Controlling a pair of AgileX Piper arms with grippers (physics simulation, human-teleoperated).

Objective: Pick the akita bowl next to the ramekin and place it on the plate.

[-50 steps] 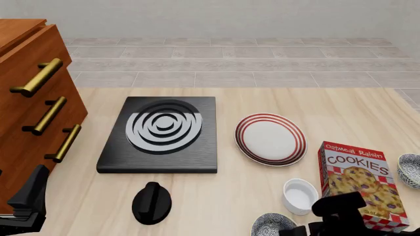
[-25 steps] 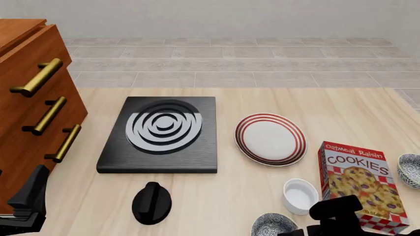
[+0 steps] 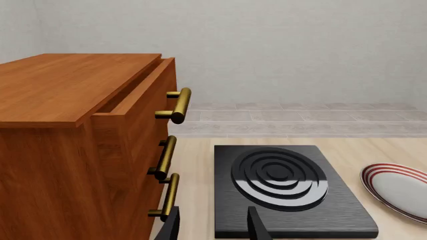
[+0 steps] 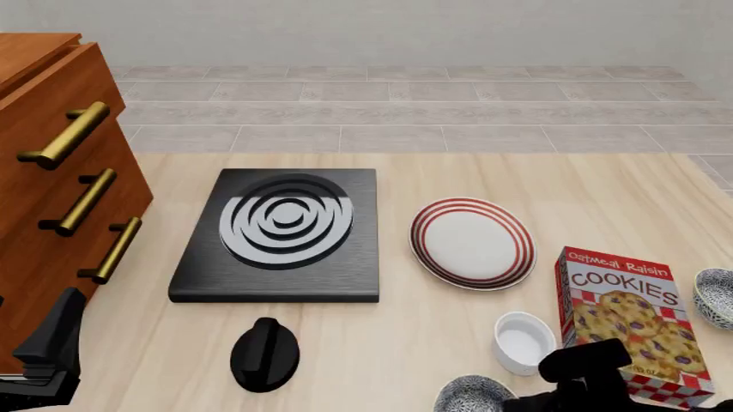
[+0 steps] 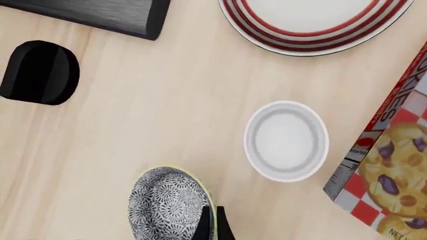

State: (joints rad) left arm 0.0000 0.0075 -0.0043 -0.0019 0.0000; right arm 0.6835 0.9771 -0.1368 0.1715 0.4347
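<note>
The akita bowl, grey-and-white speckled, sits beside the white ramekin at the table's near edge. In the front view the bowl is cut by the bottom border, with the ramekin just behind and to its right. My right gripper is shut on the bowl's rim, one finger inside and one outside. The red-ringed plate lies further back, bare. At the near left my left gripper stands open with nothing between its fingers.
A cookies box lies flat right of the ramekin, and a second speckled bowl lies beyond it. A black stove and its knob are left of the plate. A wooden drawer cabinet fills the left side.
My right arm has sunk a little and shifted left, and the bowl has slid slightly left toward the bottom border. The left arm has not moved.
</note>
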